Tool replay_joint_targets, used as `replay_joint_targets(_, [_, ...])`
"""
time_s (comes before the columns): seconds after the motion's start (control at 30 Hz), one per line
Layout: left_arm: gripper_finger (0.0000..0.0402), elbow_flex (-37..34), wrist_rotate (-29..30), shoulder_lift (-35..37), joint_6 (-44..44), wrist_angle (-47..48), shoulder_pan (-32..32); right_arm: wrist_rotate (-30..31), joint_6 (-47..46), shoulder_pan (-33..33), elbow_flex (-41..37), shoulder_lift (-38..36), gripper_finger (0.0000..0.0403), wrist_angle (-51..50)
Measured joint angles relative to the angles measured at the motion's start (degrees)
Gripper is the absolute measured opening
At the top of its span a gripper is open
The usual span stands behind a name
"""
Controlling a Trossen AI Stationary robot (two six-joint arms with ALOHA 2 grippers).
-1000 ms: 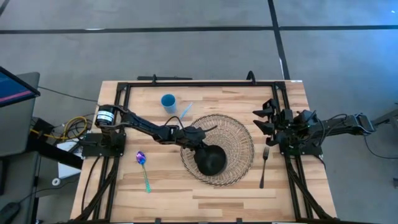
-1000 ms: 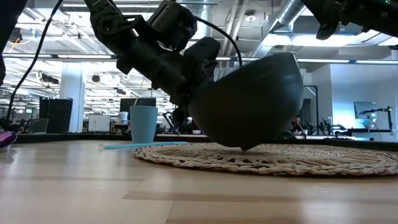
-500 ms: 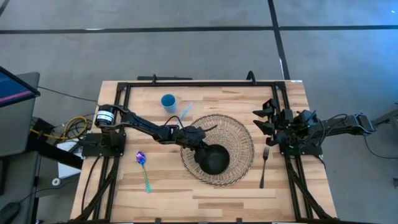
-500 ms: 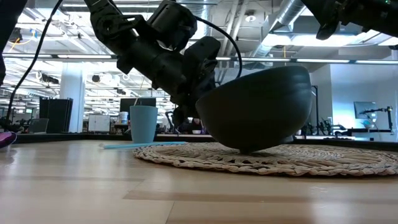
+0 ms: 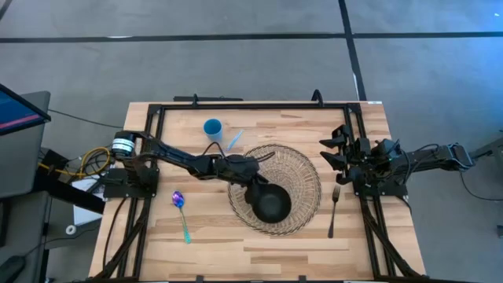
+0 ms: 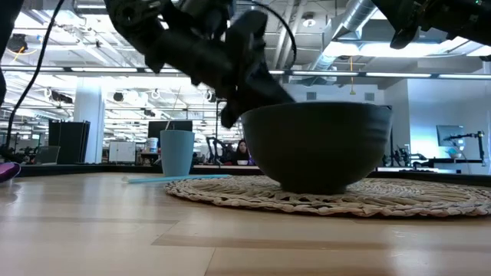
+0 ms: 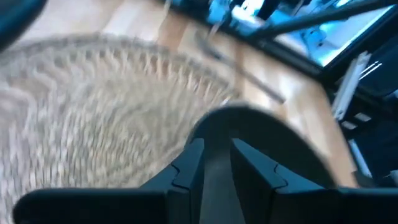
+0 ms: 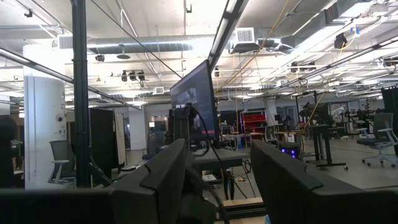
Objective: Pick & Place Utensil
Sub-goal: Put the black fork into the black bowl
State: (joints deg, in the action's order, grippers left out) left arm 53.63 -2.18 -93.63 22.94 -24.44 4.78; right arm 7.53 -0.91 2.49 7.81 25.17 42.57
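Observation:
A dark bowl (image 5: pixel 273 204) stands upright on its base on a round woven placemat (image 5: pixel 302 169) at mid-table; it also shows in the low view (image 6: pixel 318 146). My left gripper (image 5: pixel 254 184) is at the bowl's left far rim, fingers parted just above it. A purple-headed spoon (image 5: pixel 181 214) lies on the table left of the mat. A fork (image 5: pixel 333 208) lies right of the mat. My right gripper (image 8: pixel 217 180) waits open and empty at the table's right edge. My left gripper has let go of the bowl and is rising from its rim (image 5: pixel 259 191) on the side toward the table's left, the arm slanting down from the left. The bowl lies beyond its two parted fingers in the blurred wrist view. The bowl sits level with its base on the placemat.
A blue cup (image 5: pixel 212 128) stands at the far left of the table with a light-blue straw (image 5: pixel 235 140) lying beside it. A black frame (image 5: pixel 251 104) runs along the far and side edges. Bare wood lies along the near edge.
My left gripper has turned at the wrist and swung the bowl from tipped on its side to upright. The bowl now rests level on the placemat, a little farther toward the table's right than before.

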Motion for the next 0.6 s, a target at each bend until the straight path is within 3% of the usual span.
replay_joint_targets(0.43, [0.0079, 0.0, 0.4, 13.2, -9.2, 6.7, -0.3, 0.0, 0.0, 0.0, 0.0, 0.3, 0.0175, -0.2])
replay_joint_targets(0.6, [0.0079, 0.0, 0.6, 17.8, -9.7, 11.6, -1.0, 0.0, -3.0, 0.1, 0.7, 5.1, 0.0176, -1.1])
